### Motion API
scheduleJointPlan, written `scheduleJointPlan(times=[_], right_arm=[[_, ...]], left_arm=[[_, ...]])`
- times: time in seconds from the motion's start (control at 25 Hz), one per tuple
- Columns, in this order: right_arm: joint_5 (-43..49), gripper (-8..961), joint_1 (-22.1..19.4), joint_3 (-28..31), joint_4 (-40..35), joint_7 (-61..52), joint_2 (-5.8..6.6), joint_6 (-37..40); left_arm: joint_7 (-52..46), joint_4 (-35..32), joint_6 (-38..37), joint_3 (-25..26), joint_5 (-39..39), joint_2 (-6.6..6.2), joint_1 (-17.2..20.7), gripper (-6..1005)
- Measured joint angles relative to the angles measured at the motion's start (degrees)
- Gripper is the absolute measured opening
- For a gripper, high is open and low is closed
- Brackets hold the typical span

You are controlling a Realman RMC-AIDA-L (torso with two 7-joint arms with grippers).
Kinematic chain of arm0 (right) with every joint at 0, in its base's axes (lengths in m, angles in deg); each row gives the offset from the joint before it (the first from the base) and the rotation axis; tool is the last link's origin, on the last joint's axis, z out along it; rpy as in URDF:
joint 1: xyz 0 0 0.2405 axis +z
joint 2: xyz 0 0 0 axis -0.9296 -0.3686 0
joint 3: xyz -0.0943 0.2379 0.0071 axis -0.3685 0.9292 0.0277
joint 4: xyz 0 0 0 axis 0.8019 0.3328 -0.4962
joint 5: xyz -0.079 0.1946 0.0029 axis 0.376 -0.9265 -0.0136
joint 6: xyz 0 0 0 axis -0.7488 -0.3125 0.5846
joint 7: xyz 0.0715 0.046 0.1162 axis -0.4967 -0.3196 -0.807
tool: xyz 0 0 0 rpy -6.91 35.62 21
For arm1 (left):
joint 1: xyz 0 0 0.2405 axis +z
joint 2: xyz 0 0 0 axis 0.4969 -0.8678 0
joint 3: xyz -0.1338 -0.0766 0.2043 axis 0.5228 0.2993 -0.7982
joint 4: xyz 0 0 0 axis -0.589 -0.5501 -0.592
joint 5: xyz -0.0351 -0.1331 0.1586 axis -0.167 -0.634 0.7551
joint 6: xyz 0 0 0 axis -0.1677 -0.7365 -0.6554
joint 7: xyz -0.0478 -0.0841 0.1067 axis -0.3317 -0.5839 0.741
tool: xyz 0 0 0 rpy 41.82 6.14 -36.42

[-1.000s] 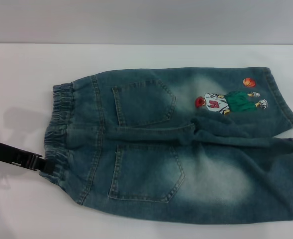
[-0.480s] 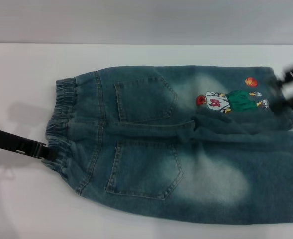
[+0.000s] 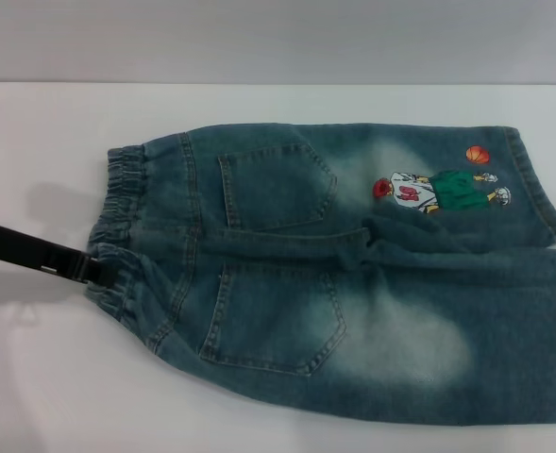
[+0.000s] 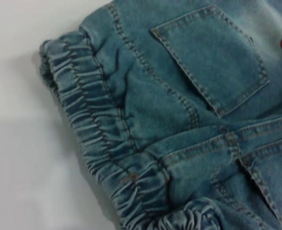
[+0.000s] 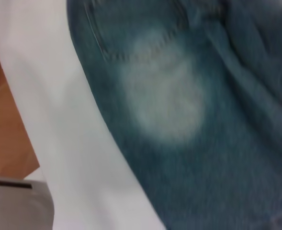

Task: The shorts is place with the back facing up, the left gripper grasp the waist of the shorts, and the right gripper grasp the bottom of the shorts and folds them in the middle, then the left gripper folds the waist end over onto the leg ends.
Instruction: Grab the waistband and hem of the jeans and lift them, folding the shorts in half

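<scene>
**Gripping the waist before the middle fold**

Head view: the shorts (image 3: 344, 274) lie flat on the white counter (image 3: 51, 377), back up, with the waist of the shorts (image 3: 117, 222) at the left of the frame and the leg ends (image 3: 542, 189) at the right edge. The left pincer (image 3: 87, 268) reaches in from the left edge and meets the lower part of the waistband; the cloth bunches there, so it seems closed on the band, though its tips are hidden. The right pincer is not visible.

Left wrist view: the gathered band, one whole pocket and a bit of the red embroidery show. The grip should take both layers of the elastic, not only the top ruffle.

Right wrist view: blurred denim above the counter. The right pincer must hold the hem before any lifting.
</scene>
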Motion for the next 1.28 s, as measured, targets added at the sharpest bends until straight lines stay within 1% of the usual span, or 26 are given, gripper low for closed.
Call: scheduleJointPlan(times=[0.12, 0.16, 0.2, 0.24, 0.28, 0.4, 0.44, 0.48, 0.6, 0.8, 0.84, 0.88, 1.12, 1.28], right_arm=[[2.04, 577, -1.34, -0.09, 1.11, -0.27, -0.46, -0.66], [2.51, 577, -1.85, -0.18, 1.60, -0.38, -0.73, -0.93], [3.40, 577, -2.86, -0.73, 2.39, -0.45, -1.51, -1.42], [3.40, 576, -2.86, -0.73, 2.39, -0.45, -1.51, -1.42], [3.89, 576, -3.32, -1.13, 2.70, -0.49, -2.04, -1.68], [6.92, 576, -4.35, -1.73, 3.01, -0.66, -3.54, -2.82], [7.93, 576, -4.47, -1.73, 3.05, -0.74, -3.83, -3.12], [9.42, 576, -4.55, -1.70, 3.12, -0.98, -4.16, -3.66], [11.74, 577, -4.64, -1.79, 3.50, -2.01, -4.42, -4.94], [12.29, 577, -4.34, -2.62, 5.67, -2.30, -4.92, -6.52], [12.57, 577, -4.23, -3.22, 5.87, -2.30, -5.47, -7.19], [12.57, 576, -4.23, -3.22, 5.87, -2.30, -5.47, -7.19], [15.21, 577, -3.78, -3.69, 5.90, -2.31, -7.80, -8.45], [15.51, 576, -3.48, -3.70, 5.79, -2.08, -8.54, -8.91]], left_arm=[[0.00, 0.00, 0.00, 0.00, 0.00, 0.00, 0.00, 50], [0.01, 0.11, 0.11, 0.00, 0.01, 0.00, -0.70, 50], [0.01, 0.11, 0.11, 0.00, 0.01, 0.00, -0.70, 50], [0.01, 0.11, 0.11, 0.00, 0.01, 0.00, -0.70, 50], [0.01, 0.63, 0.29, 0.00, 0.01, 0.00, -1.35, 50], [0.01, 0.63, 0.29, 0.00, 0.01, 0.00, -1.35, 50], [0.01, 1.49, 0.75, 0.00, 0.01, -0.02, -1.93, 50], [0.15, 2.20, 1.20, 0.00, 0.01, -0.06, -2.46, 50], [0.28, 2.31, 1.29, 0.00, 0.03, -0.07, -2.59, 50], [0.34, 2.38, 1.35, 0.00, 0.06, -0.09, -2.78, 50], [0.35, 2.38, 1.33, 0.00, 0.05, -0.07, -2.81, 50], [0.35, 2.38, 1.32, 0.00, 0.04, -0.06, -2.83, 50], [0.36, 2.48, 1.28, 0.00, 0.01, -0.02, -3.04, 50], [0.36, 2.73, 1.36, 0.00, 0.00, 0.00, -3.20, 50]])
